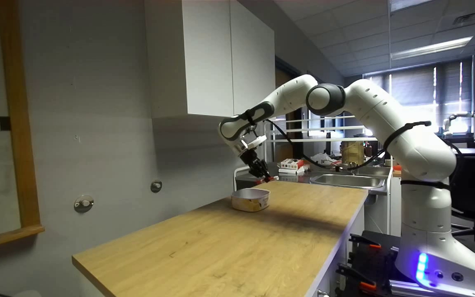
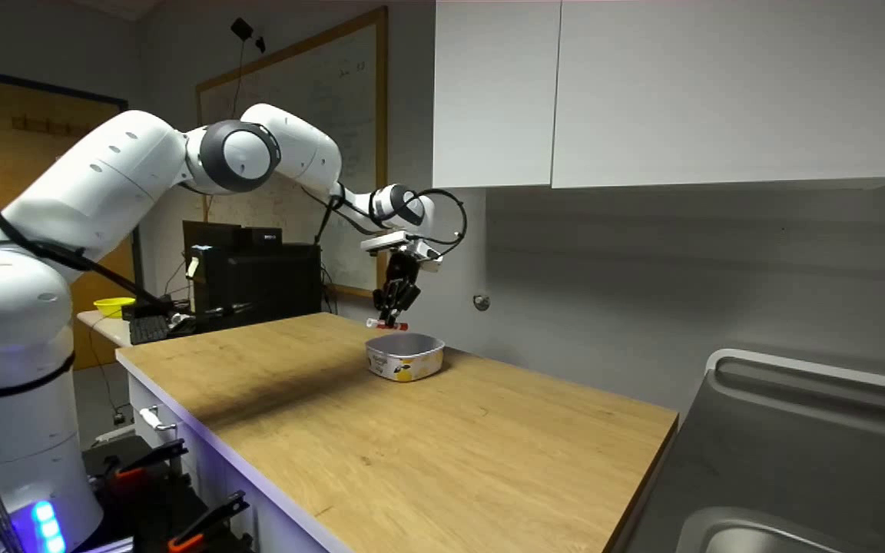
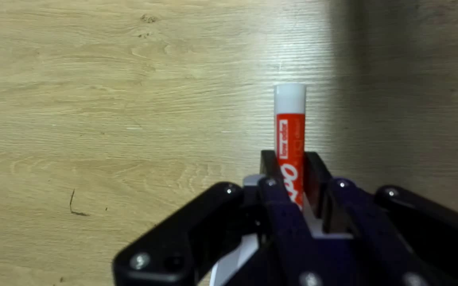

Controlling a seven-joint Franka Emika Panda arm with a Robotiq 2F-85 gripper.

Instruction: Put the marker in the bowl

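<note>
The marker is a red stick with a white end. My gripper is shut on it in the wrist view, with a finger on each side and the white end sticking out past the fingertips. In both exterior views the marker is held roughly level above the table, and the gripper points down. The bowl is low, white and wide with yellow fruit prints, and stands upright on the table. The marker is above the bowl's rim height, near its edge. In the wrist view only slivers of the bowl show behind the gripper.
The wooden table carries the bowl near its wall side. White cabinets hang over the table. A metal sink and a red and white box are beyond the table's end. A dark monitor stands past the opposite end.
</note>
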